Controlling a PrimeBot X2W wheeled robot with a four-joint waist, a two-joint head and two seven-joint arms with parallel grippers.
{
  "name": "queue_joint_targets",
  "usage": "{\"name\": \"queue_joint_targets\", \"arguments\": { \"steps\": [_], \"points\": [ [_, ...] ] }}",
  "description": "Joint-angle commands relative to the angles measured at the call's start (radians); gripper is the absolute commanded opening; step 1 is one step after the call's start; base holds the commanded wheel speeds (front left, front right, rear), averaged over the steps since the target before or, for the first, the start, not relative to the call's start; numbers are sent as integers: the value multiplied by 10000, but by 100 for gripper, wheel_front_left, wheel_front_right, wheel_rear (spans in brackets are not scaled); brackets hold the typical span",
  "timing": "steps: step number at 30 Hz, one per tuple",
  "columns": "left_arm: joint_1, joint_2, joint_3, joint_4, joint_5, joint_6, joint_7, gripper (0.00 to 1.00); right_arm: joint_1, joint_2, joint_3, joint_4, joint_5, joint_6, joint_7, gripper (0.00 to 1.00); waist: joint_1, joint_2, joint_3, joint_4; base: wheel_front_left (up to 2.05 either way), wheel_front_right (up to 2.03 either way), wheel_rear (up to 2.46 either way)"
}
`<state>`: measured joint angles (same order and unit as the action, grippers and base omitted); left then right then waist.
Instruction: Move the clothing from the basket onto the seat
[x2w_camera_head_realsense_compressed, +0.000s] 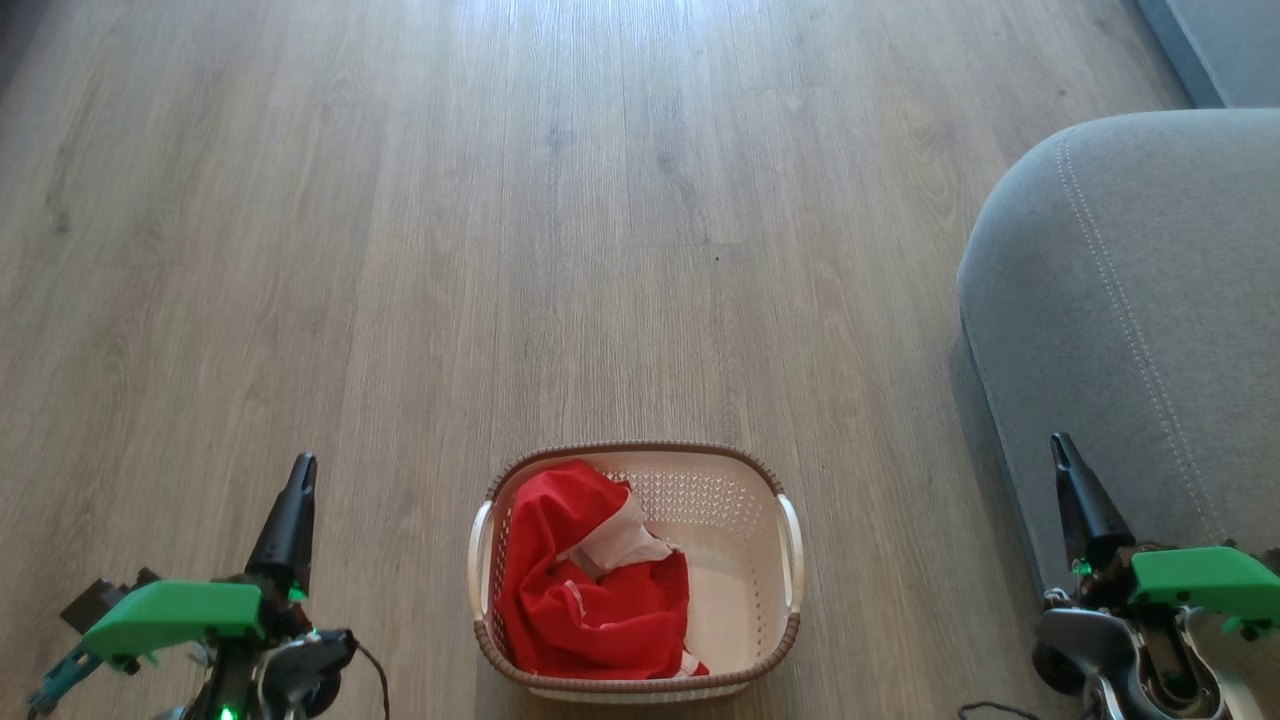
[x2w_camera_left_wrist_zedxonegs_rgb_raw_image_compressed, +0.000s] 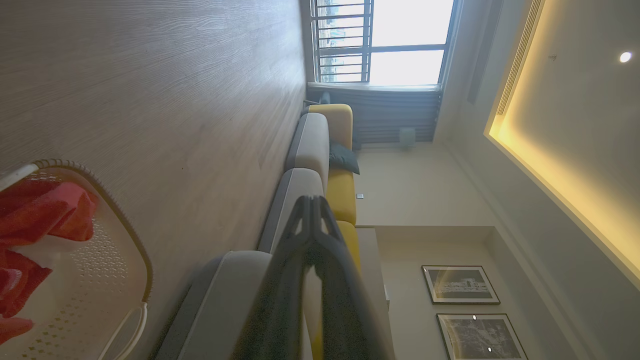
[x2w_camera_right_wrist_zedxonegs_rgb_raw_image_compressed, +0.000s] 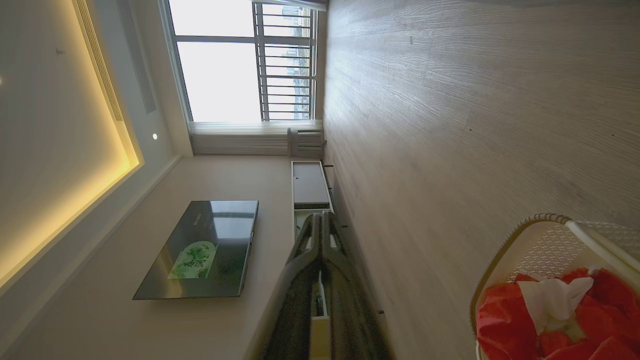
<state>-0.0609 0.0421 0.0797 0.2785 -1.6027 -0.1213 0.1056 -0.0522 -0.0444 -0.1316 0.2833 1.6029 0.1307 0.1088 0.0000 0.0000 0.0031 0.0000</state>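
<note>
The cream-white basket (x2w_camera_head_realsense_compressed: 788, 560) with a brown braided rim stands on the floor at the bottom middle of the head view. Red clothing (x2w_camera_head_realsense_compressed: 580, 600) with white bands lies bunched in its left half. The grey seat (x2w_camera_head_realsense_compressed: 1150, 300) with pale stitching fills the right side. My left gripper (x2w_camera_head_realsense_compressed: 300, 470) is shut, well left of the basket, holding nothing. My right gripper (x2w_camera_head_realsense_compressed: 1060, 445) is shut, in front of the seat's edge, right of the basket. The left wrist view shows the basket (x2w_camera_left_wrist_zedxonegs_rgb_raw_image_compressed: 125, 235), the clothing (x2w_camera_left_wrist_zedxonegs_rgb_raw_image_compressed: 45, 215) and the shut fingers (x2w_camera_left_wrist_zedxonegs_rgb_raw_image_compressed: 312, 200). The right wrist view shows the basket (x2w_camera_right_wrist_zedxonegs_rgb_raw_image_compressed: 500, 270) and clothing (x2w_camera_right_wrist_zedxonegs_rgb_raw_image_compressed: 505, 325).
Wooden plank floor (x2w_camera_head_realsense_compressed: 600, 250) stretches ahead of the basket. A long grey and yellow sofa (x2w_camera_left_wrist_zedxonegs_rgb_raw_image_compressed: 312, 145) runs toward a window in the left wrist view. A television (x2w_camera_right_wrist_zedxonegs_rgb_raw_image_compressed: 200, 250) and a low cabinet (x2w_camera_right_wrist_zedxonegs_rgb_raw_image_compressed: 307, 185) line the wall in the right wrist view.
</note>
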Motion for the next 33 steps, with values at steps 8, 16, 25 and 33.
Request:
{"name": "queue_joint_targets", "arguments": {
  "steps": [8,16,25,33],
  "points": [
    [-470,81,338,-336,-62,-94,74,0,-557,-58,182,-386,60,0,41,0,0,0,0,0,0,0,0],
    [125,-16,-218,238,235,8,-330,100,100,-51,170,243,-543,2,-323,100,0,0,8,5,0,0,0],
    [83,-8,-174,239,1296,38,-593,100,73,-5,51,32,-2242,2,-590,100,0,0,16,14,0,0,0],
    [27,-1,-372,85,2753,308,-828,100,62,5,117,-226,-3852,2,-828,100,0,0,32,36,0,0,0]
  ]
}}
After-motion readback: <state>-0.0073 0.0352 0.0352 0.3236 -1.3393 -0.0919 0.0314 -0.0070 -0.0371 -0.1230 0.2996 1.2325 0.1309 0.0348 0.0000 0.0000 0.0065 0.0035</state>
